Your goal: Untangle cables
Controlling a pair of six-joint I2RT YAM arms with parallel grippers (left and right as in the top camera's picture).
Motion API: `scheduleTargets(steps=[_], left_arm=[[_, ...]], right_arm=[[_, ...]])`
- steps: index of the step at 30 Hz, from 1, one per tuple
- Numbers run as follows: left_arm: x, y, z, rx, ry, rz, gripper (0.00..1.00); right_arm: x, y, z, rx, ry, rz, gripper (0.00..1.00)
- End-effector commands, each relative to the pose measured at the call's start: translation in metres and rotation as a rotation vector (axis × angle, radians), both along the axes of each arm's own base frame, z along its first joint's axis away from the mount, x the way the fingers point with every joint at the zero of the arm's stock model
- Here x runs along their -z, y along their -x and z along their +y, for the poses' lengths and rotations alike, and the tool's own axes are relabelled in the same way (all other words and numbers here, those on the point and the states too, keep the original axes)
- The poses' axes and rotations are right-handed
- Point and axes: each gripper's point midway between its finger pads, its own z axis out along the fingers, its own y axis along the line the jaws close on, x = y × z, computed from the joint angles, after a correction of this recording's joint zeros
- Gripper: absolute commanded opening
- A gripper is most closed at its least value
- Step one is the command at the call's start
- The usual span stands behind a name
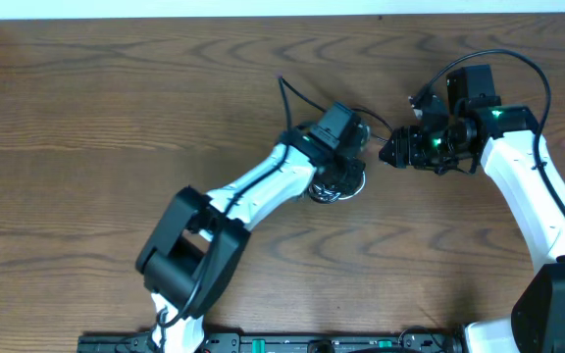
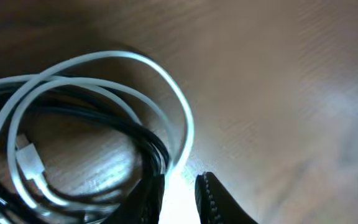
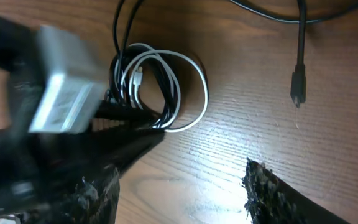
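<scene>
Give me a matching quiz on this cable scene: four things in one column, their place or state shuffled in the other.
1 white plug
2 black plug
3 left gripper
4 right gripper

A jaws wide, holding nothing
B inside the white cable loops
C part open over that cable's loop
D alone on the bare table

Pairs: 1-B, 2-D, 3-C, 4-A

Both cords are found tangled together in loops on the wooden tabletop. The white cable is run round in a couple of wide turns, with its small white plug tucked inside the ring. The black cable is bunched through those same loops. A black strand is trailed off, and a small dark plug is seen lying well apart.
</scene>
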Motion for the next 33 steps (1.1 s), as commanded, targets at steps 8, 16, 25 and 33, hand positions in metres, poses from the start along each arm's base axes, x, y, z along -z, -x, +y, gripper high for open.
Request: scheduleTargets(steps=[8, 16, 25, 33], left_arm=[[0.044, -0.025, 0.008, -0.251, -0.085, 0.005, 0.22], [0.059, -0.025, 0.011, -0.283, -0.116, 0.018, 0.22], [0.050, -0.019, 0.006, -0.263, -0.101, 0.023, 0.07], [-0.083, -0.011, 0.012, -0.214, 0.194, 0.053, 0.07]], right_arm=[[0.001, 0.003, -0.003, 0.012, 0.027, 0.005, 0.63], [0.001, 0.003, -0.003, 0.012, 0.027, 0.005, 0.64], [0.002, 0.004, -0.004, 0.014, 0.035, 0.011, 0.64], [-0.002, 0.001, 0.001, 0.005, 0.002, -0.004, 0.64]])
